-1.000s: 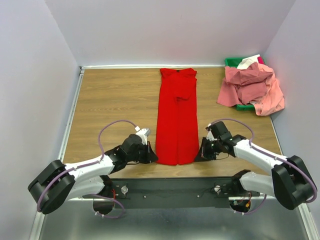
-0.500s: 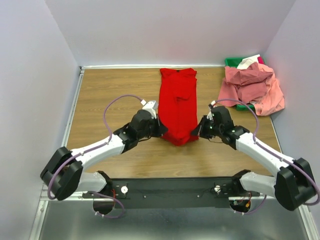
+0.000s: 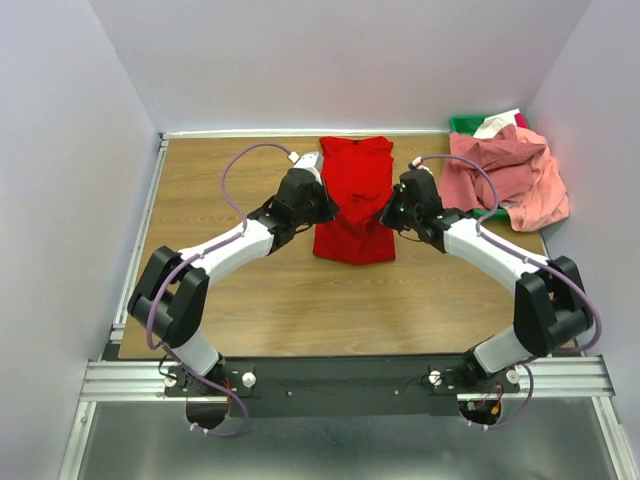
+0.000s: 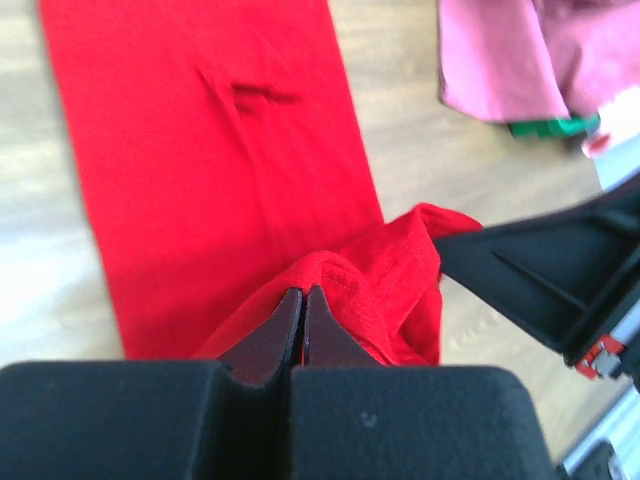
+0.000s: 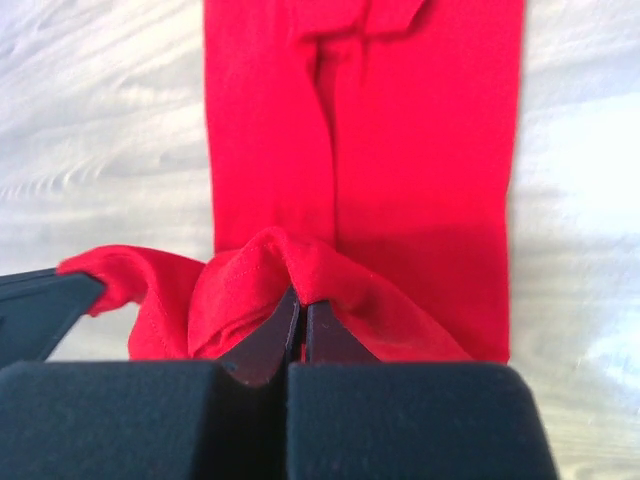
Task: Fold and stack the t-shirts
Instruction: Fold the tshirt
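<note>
Your left end effector (image 4: 303, 300) and right end effector (image 5: 302, 305), each pinched shut on a hem corner, have carried the near edge of the red shirt (image 3: 355, 238) up the bench (image 3: 230, 290) toward its collar; the halving fold looks nearly laid; pink shirts (image 3: 505, 175) wait far right.

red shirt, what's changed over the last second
The left gripper and right gripper, each shut on the near hem of the red shirt, carried that hem away from the arm bases toward the collar. This doubled the shirt over, so it now is about two thirds as long. The collar end stayed put, as did the pink shirts heaped on the bin.
</note>
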Tool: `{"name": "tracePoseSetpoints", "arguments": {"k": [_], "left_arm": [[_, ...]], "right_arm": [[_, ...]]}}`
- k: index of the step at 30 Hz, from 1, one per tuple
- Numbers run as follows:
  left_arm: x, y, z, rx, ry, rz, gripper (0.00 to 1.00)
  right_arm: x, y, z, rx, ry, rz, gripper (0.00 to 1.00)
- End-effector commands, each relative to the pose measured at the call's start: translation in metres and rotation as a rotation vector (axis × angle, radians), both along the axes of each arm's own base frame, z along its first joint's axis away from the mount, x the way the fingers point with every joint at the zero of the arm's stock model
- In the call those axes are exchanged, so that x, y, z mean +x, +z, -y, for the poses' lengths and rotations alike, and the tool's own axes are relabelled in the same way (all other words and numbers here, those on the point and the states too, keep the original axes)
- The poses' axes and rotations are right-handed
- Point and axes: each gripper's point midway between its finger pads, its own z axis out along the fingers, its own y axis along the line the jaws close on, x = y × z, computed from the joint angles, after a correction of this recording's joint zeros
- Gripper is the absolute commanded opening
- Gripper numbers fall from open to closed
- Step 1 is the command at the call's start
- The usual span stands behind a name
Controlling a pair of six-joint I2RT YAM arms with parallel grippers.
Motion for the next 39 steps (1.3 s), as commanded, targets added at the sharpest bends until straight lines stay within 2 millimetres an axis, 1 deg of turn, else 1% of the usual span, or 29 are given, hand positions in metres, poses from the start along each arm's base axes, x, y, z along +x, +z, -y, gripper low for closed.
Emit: {"name": "tracePoseSetpoints", "arguments": {"k": [1,2,3,4,5,7,8,9,10,12,13,15,19,20,22,23,25,26,28,29,30,31,33,34,35,36,37,38,39], "left_arm": [[0.029,-0.004,-0.011,0.045,0.03,0.022,0.0],[0.037,-0.001,-0.012,0.042,0.041,0.033,0.0],[0.04,0.0,-0.011,0.041,0.041,0.036,0.0],[0.045,-0.001,-0.012,0.041,0.04,0.035,0.0],[0.05,-0.006,-0.011,0.048,0.038,0.028,0.0],[0.057,-0.003,-0.007,0.049,0.019,0.045,0.0],[0.061,-0.011,-0.007,0.059,0.018,0.034,0.0],[0.066,-0.007,-0.005,0.057,0.014,0.042,0.0],[0.068,-0.014,-0.003,0.065,0.002,0.032,0.0],[0.073,-0.017,-0.004,0.069,0.005,0.027,0.0],[0.075,-0.024,-0.004,0.076,0.002,0.018,0.0],[0.08,-0.027,-0.007,0.08,0.01,0.013,0.0],[0.089,-0.038,-0.011,0.088,0.019,-0.006,0.0],[0.09,-0.046,-0.012,0.096,0.016,-0.02,0.0],[0.094,-0.049,-0.012,0.099,0.019,-0.027,0.0],[0.095,-0.055,-0.012,0.105,0.02,-0.036,0.0],[0.098,-0.063,-0.015,0.114,0.035,-0.054,0.0],[0.099,-0.065,-0.016,0.114,0.039,-0.059,0.0],[0.103,-0.066,-0.018,0.118,0.053,-0.063,0.0],[0.104,-0.074,-0.021,0.133,0.065,-0.088,0.0],[0.109,-0.075,-0.024,0.136,0.089,-0.086,0.0],[0.113,-0.08,-0.03,0.158,0.133,-0.104,0.0],[0.115,-0.086,-0.036,0.168,0.146,-0.133,0.0],[0.117,-0.084,-0.037,0.167,0.15,-0.128,0.07],[0.117,-0.083,-0.038,0.17,0.15,-0.131,0.17],[0.117,-0.081,-0.038,0.172,0.148,-0.127,0.33],[0.118,-0.077,-0.039,0.172,0.148,-0.12,0.58],[0.118,-0.068,-0.038,0.167,0.142,-0.099,0.98],[0.115,-0.066,-0.04,0.166,0.138,-0.097,0.98]], "right_arm": [[0.034,0.007,0.01,-0.084,-0.09,0.068,0.0],[0.04,0.01,0.01,-0.089,-0.098,0.078,0.0],[0.041,0.005,0.011,-0.1,-0.106,0.07,0.0],[0.048,0.009,0.012,-0.101,-0.117,0.08,0.0],[0.053,0.001,0.013,-0.115,-0.125,0.068,0.0],[0.06,-0.002,0.013,-0.121,-0.124,0.064,0.0],[0.066,0.003,0.011,-0.112,-0.123,0.073,0.0],[0.067,-0.006,0.01,-0.121,-0.118,0.055,0.01],[0.071,-0.005,0.01,-0.118,-0.122,0.058,0.0],[0.074,-0.011,0.013,-0.129,-0.136,0.048,0.01],[0.076,-0.013,0.014,-0.133,-0.143,0.045,0.0],[0.08,-0.015,0.019,-0.14,-0.16,0.044,0.0],[0.085,-0.028,0.026,-0.15,-0.175,0.019,0.0],[0.087,-0.032,0.028,-0.152,-0.176,0.011,0.0],[0.09,-0.036,0.028,-0.153,-0.176,0.002,0.0],[0.091,-0.045,0.029,-0.16,-0.174,-0.015,0.01],[0.097,-0.048,0.03,-0.157,-0.164,-0.022,0.01],[0.099,-0.056,0.03,-0.16,-0.16,-0.036,0.03],[0.103,-0.059,0.03,-0.156,-0.148,-0.043,0.04],[0.106,-0.058,0.027,-0.142,-0.132,-0.045,0.07],[0.108,-0.064,0.026,-0.138,-0.124,-0.056,0.09],[0.109,-0.065,0.025,-0.136,-0.116,-0.058,0.13],[0.112,-0.062,0.024,-0.122,-0.106,-0.055,0.23],[0.113,-0.063,0.025,-0.122,-0.102,-0.055,0.35],[0.114,-0.061,0.024,-0.12,-0.101,-0.053,0.42],[0.114,-0.06,0.025,-0.118,-0.101,-0.05,0.48],[0.114,-0.055,0.026,-0.12,-0.095,-0.042,0.52],[0.113,-0.05,0.025,-0.116,-0.085,-0.032,0.54],[0.111,-0.048,0.025,-0.122,-0.068,-0.026,0.55]]}}
